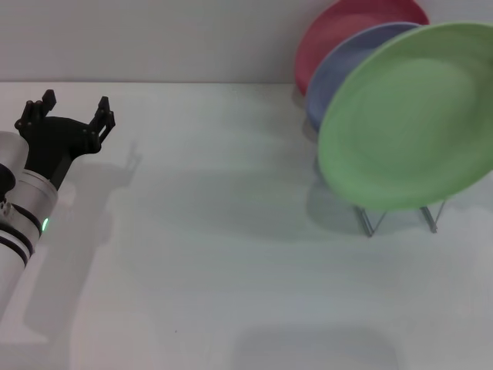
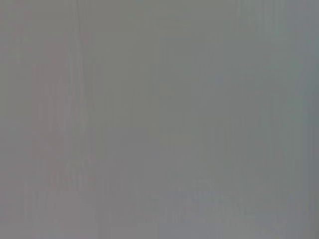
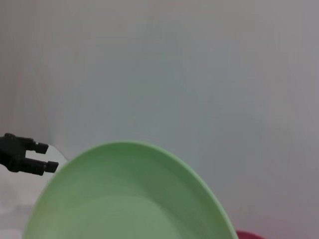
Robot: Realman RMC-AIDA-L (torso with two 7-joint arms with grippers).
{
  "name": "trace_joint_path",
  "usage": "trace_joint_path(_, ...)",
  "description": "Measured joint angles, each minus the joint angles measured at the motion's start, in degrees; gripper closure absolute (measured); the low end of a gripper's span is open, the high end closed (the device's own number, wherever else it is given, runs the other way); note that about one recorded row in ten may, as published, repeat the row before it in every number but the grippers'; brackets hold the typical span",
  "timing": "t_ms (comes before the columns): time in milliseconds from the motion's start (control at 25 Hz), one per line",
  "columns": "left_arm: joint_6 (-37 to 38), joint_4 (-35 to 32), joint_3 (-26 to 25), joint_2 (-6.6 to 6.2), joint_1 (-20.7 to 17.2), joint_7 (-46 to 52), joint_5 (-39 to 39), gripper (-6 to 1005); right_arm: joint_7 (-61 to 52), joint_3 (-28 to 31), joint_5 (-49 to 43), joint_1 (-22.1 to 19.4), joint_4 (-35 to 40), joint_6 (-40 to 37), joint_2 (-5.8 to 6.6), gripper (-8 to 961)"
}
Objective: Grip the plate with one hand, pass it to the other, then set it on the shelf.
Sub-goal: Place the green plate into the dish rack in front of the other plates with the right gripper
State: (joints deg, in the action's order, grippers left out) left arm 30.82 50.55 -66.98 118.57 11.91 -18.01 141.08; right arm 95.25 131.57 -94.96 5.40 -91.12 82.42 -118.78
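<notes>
Green plate nearly racked, release pending.
Plate (image 1: 408,116) tilted over the shelf (image 1: 400,216), probably gripped by the unseen right end effector; left end effector (image 1: 69,116) open, empty, far across the desk (image 1: 231,254).

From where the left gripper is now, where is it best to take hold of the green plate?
Probably the green plate is best taken by its raised rim on the robot's left side, which is bare. It stands tilted above the wire rack, face toward the open left gripper.
</notes>
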Motion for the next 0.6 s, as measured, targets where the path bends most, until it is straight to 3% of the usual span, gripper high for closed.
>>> trace_joint_path(600, 0.04, -2.08, 0.67, 0.07, 1.97, 0.00, -0.35, 180, 5.74, 0.53, -3.82, 2.12, -4.64, 0.12, -0.13, 912)
